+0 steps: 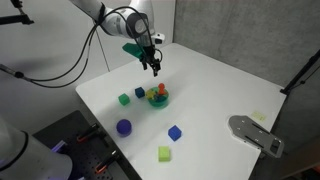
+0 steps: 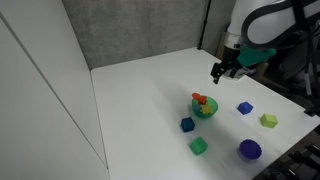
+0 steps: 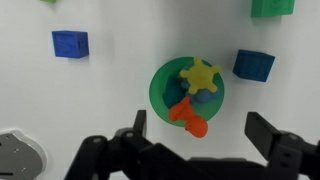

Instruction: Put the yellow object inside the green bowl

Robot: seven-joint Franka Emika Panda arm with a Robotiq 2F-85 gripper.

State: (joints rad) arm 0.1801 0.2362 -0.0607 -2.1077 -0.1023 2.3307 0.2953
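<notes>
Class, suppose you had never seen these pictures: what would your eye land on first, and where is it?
The green bowl near the middle of the white table stands out first, with a yellow star and an orange piece inside it. The gripper hangs open just above the bowl. Small coloured blocks lie scattered around, among them a blue cube off to one side in the wrist view.

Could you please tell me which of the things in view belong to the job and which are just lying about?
Belong to the job: yellow object, already lying in the green bowl; open end effector above the bowl.
Just lying about: orange piece in the bowl, two blue cubes, green cube, purple piece, yellow-green cube.
</notes>
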